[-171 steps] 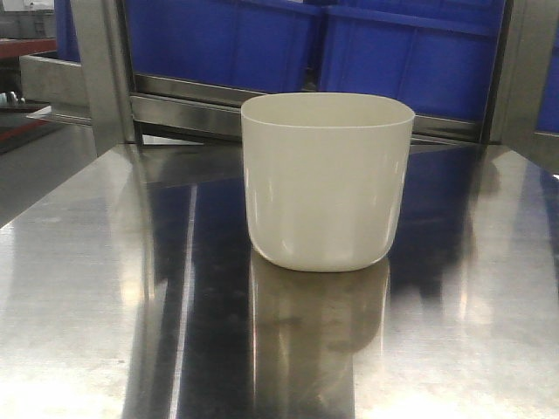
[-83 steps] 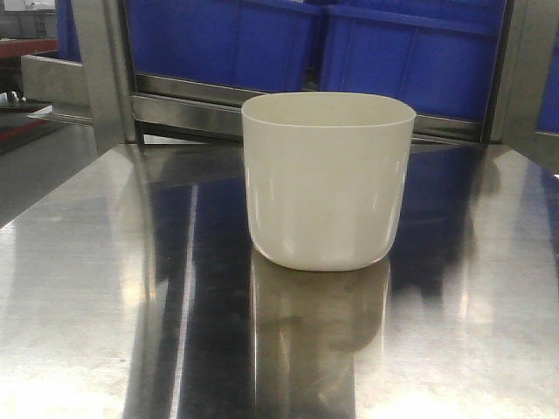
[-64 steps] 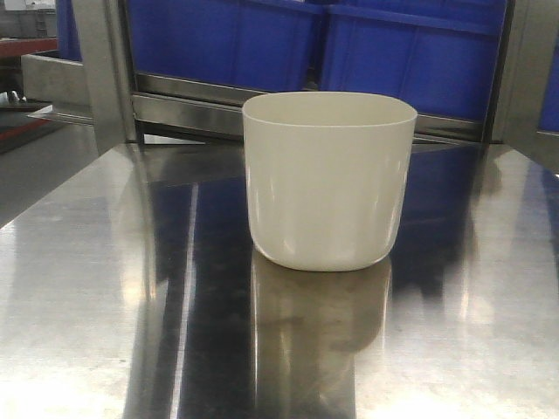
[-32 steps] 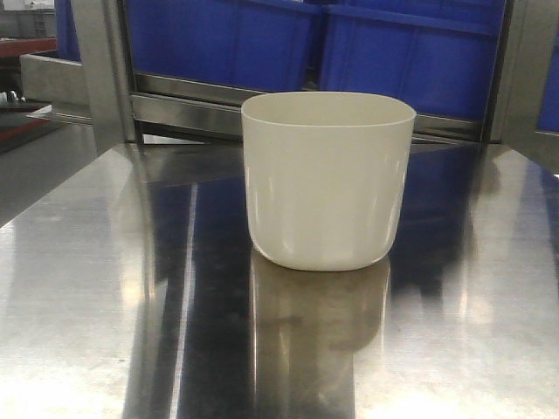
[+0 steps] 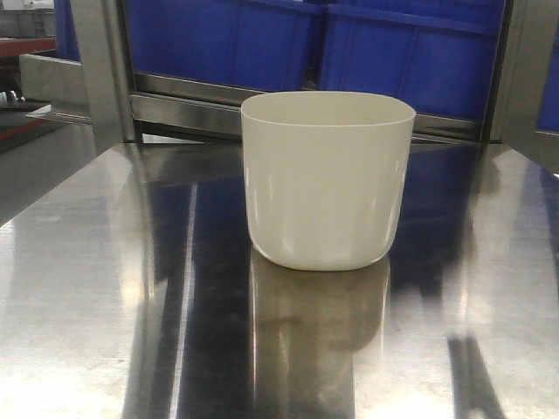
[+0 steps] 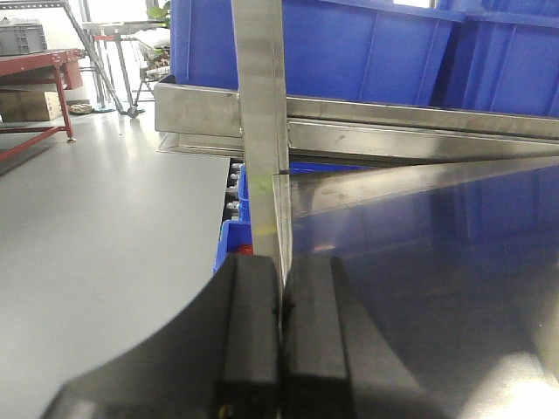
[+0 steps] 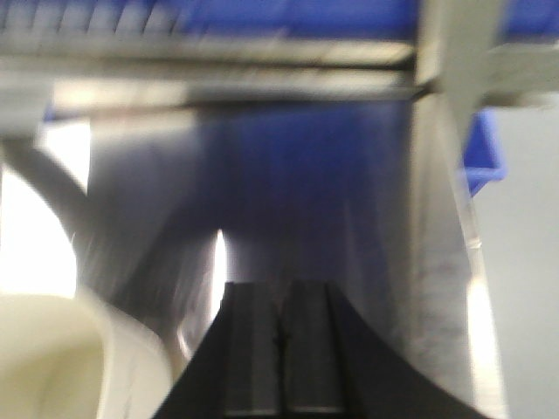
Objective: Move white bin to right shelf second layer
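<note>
The right gripper has its fingers pressed together with nothing between them, and the left gripper is likewise closed and empty. The white bin stands upright just left of and below the right gripper, apart from it, on the steel tabletop. Glossy and thin-walled, it is probably light, fairly stiff and slippery. Pinching the rim wall looks the surest hold. Blue crates sit beyond.

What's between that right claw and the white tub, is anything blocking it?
Nothing visible. In the right wrist view the white bin sits low and to the left of the closed right gripper, with only bare steel tabletop between them. That picture is blurred, so something small could go unseen.
</note>
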Controlling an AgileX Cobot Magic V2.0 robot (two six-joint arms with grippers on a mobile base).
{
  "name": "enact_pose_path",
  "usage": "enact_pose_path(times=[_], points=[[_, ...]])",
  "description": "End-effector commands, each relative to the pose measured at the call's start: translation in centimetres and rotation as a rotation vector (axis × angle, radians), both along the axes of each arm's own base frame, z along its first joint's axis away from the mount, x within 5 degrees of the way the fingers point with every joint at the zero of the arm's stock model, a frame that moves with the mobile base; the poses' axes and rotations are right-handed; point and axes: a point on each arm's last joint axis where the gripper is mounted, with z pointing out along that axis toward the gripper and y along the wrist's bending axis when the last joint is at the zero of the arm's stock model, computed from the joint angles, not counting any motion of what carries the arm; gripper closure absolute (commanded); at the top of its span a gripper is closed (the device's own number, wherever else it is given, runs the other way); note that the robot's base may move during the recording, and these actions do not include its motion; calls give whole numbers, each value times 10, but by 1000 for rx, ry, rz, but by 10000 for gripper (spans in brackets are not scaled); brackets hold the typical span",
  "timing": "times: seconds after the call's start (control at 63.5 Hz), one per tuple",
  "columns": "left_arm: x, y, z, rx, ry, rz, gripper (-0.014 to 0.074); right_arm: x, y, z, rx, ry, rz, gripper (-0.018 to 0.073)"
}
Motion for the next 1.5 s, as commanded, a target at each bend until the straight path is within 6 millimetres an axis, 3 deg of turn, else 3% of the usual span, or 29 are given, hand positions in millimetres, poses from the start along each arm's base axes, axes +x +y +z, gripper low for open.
enact_pose_path(times=[0.0,0.142,0.22,0.409,0.457,0.787,1.48], points=[[0,0,-4,-19,-60,0,512,5,24,15,-72,-55,128,499],[0,0,-4,-19,-60,0,512,15,54,4,-90,-18,223,497],[0,0,-4,-19,-60,0,512,19,65,-2,-96,4,253,435],[0,0,-4,-19,-60,0,512,24,75,-14,-108,47,274,-10],[0,0,-4,-19,-60,0,512,25,75,-15,-109,50,274,-54],[0,0,-4,-19,-60,0,512,25,78,-18,-74,76,275,-52],[0,0,-4,-19,-60,0,512,58,93,-80,-129,288,276,-52]])
